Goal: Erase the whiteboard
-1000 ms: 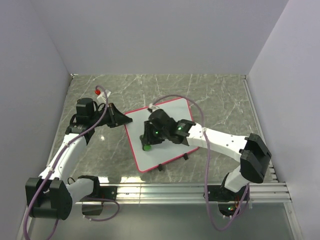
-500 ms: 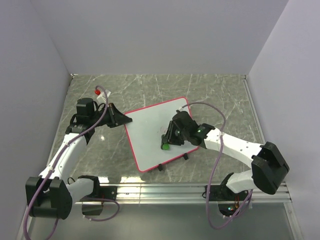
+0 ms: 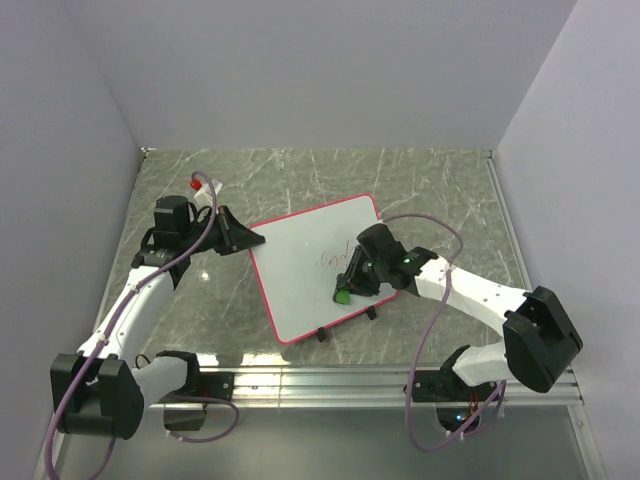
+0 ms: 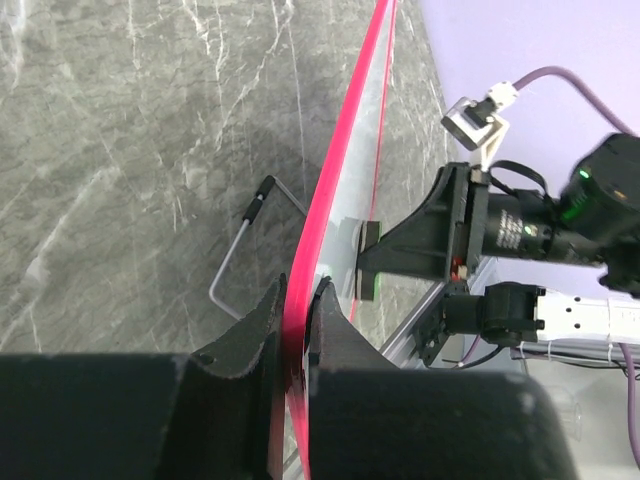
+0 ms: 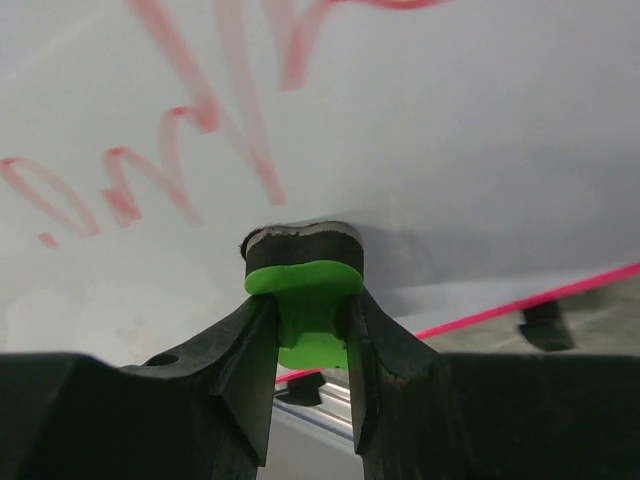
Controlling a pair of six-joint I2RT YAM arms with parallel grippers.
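On the left, the left gripper (image 3: 243, 239) is closed tight on the left edge of the whiteboard (image 3: 300, 285), which sits skewed at the middle of the marble table (image 3: 440, 200). Faint red scribble (image 3: 335, 257) shows right of its centre. Just nearer, the right gripper (image 3: 352, 287) clamps a green eraser (image 3: 343, 296) against the board.

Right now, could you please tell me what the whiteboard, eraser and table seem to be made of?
Whiteboard: glossy coated panel, shows reflections; red rim likely plastic. Eraser: smooth green plastic, dark felt-like pad. Table: grey veined stone or laminate, faint sheen.
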